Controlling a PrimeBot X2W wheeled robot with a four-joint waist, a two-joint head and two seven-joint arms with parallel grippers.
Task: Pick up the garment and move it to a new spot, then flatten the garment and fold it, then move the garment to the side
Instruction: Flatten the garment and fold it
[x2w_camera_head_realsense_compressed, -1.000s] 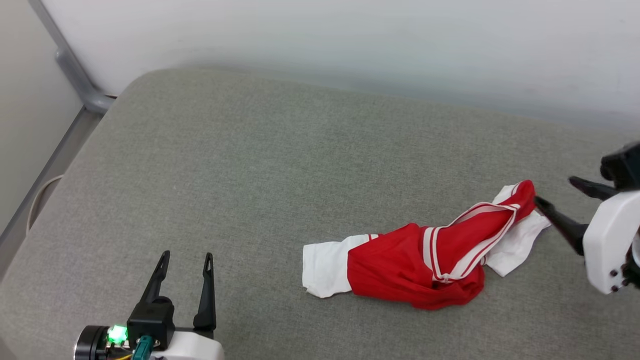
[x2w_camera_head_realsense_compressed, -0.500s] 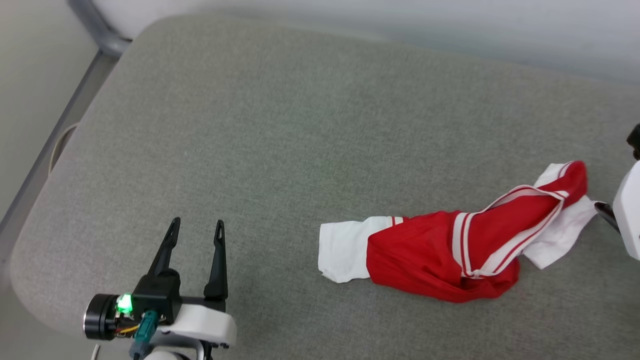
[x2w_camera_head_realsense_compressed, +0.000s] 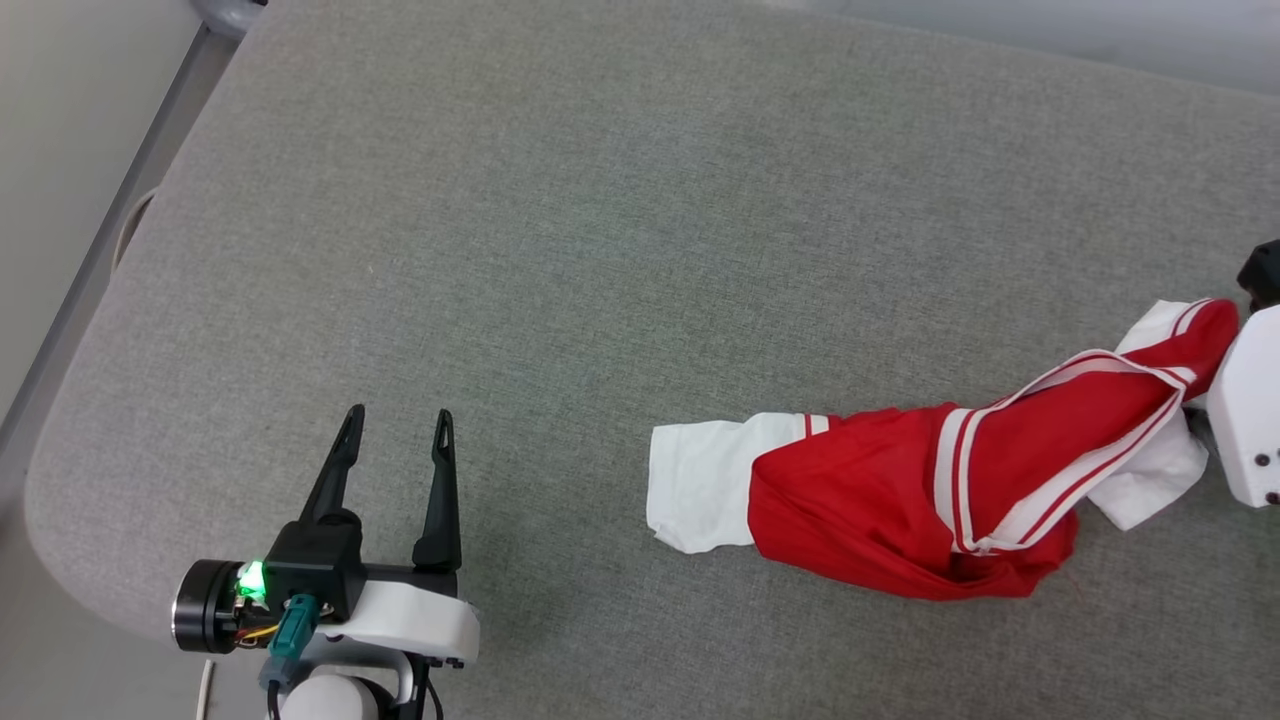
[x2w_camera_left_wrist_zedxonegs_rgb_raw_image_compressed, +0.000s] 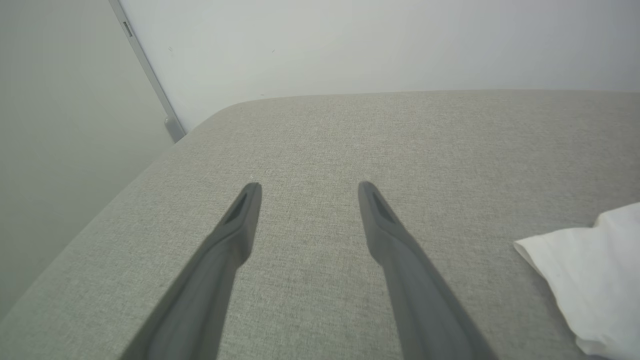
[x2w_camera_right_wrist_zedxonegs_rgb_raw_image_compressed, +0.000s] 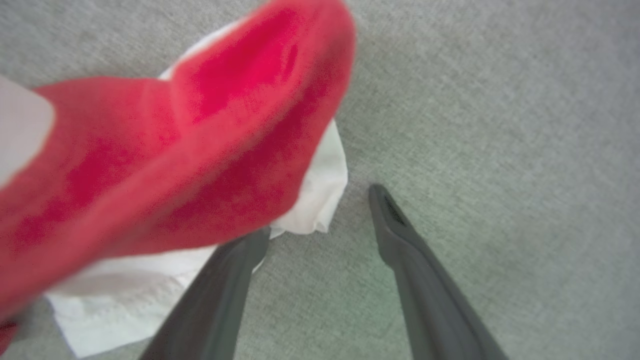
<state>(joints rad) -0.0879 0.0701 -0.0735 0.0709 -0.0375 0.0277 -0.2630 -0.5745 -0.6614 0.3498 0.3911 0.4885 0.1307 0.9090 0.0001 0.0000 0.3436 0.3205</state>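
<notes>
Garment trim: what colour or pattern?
Red-and-white stripes on the garment, clearest in the head view.

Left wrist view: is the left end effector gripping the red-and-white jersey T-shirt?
No: the left end effector stands open over the grey fabric cushion, the red-and-white jersey T-shirt lying apart to its right.

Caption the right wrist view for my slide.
Open right gripper at edge of crumpled red-and-white jersey T-shirt on grey fabric.

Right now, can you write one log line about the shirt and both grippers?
shirt: crumpled on grey cushion | left gripper: open, empty | right gripper: open at shirt's edge, not gripping
</notes>
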